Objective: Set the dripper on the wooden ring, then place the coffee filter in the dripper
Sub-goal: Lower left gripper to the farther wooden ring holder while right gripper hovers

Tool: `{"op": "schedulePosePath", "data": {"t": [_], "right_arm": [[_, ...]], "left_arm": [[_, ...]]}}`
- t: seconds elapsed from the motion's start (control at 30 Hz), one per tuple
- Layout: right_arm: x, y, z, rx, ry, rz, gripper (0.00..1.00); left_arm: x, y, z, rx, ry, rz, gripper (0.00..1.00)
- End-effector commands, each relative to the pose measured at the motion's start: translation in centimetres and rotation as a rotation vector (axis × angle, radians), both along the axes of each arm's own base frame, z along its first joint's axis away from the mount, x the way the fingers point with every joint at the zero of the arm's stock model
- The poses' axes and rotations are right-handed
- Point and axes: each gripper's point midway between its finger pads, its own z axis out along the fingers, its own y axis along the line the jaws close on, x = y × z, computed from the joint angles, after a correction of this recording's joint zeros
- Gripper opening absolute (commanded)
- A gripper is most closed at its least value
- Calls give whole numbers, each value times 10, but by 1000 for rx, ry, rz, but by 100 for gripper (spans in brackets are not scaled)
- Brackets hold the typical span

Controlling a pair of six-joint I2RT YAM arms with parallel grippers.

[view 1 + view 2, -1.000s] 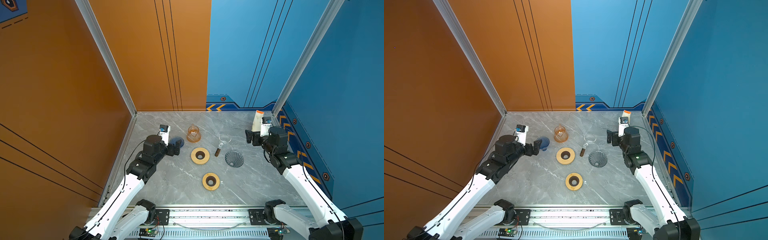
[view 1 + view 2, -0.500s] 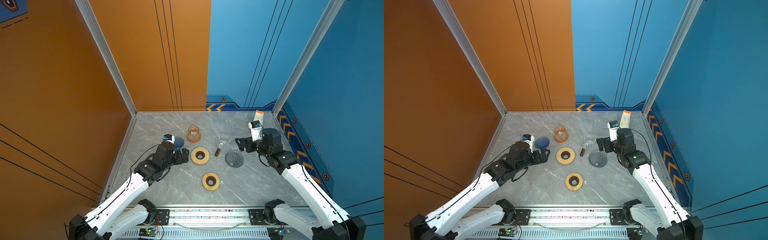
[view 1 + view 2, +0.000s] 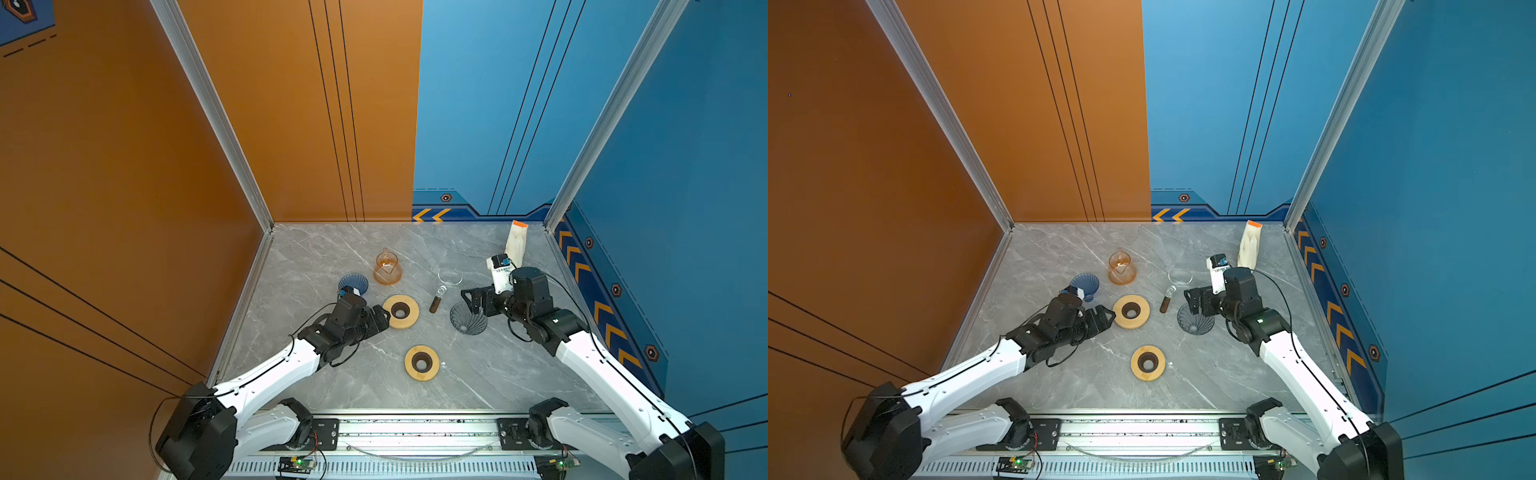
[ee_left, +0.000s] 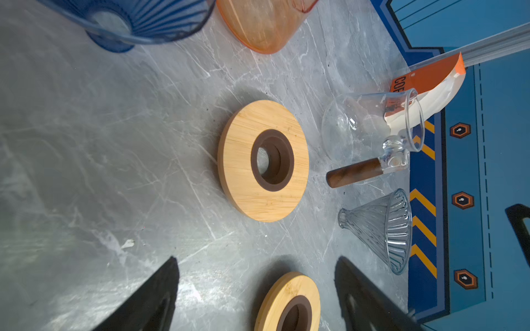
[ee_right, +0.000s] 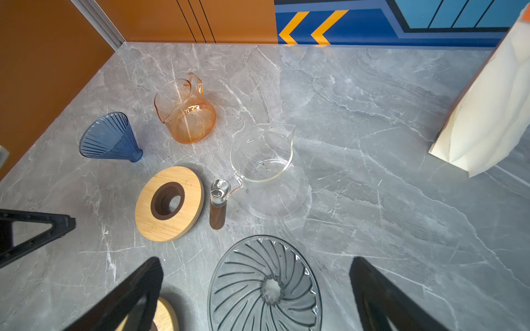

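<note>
The coffee filter pack (image 3: pixel 516 243), white with an orange top, stands at the back right. A grey ribbed dripper (image 3: pixel 467 320) sits mid-right with its wide mouth up. My right gripper (image 3: pixel 471 301) hangs open just above its far rim. In the right wrist view the grey dripper (image 5: pixel 263 286) lies between the spread fingers, untouched. A blue ribbed dripper (image 3: pixel 353 282) sits at the left. My left gripper (image 3: pixel 384 319) is open and empty, low at the left edge of the farther wooden ring (image 3: pixel 409 320). In the left wrist view the left gripper (image 4: pixel 256 266) holds nothing.
A second wooden ring (image 3: pixel 434 365) lies nearer the front. An orange glass carafe (image 3: pixel 387 270) stands behind the farther ring. A clear glass carafe (image 3: pixel 449 276) with a brown handle (image 3: pixel 435 303) sits between that ring and the grey dripper. Walls close in on three sides.
Both arms swung in towards the middle. The left gripper left the blue dripper's side and dropped to the farther ring. The right gripper moved from the pack to above the grey dripper.
</note>
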Motion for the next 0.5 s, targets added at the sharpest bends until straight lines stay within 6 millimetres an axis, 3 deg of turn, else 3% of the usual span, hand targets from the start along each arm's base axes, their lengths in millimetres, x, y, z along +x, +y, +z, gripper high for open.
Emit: {"op": "schedulePosePath", "data": {"t": [0.0, 0.23, 0.47], "right_arm": [[3, 1, -4, 5, -13, -22, 100], [2, -1, -11, -14, -23, -43, 100], [3, -2, -12, -16, -43, -57, 100]], "left_arm": [[1, -18, -9, -84, 44, -32, 80], [2, -34, -43, -145, 183, -20, 72], [12, -41, -57, -166, 218, -3, 71]]}}
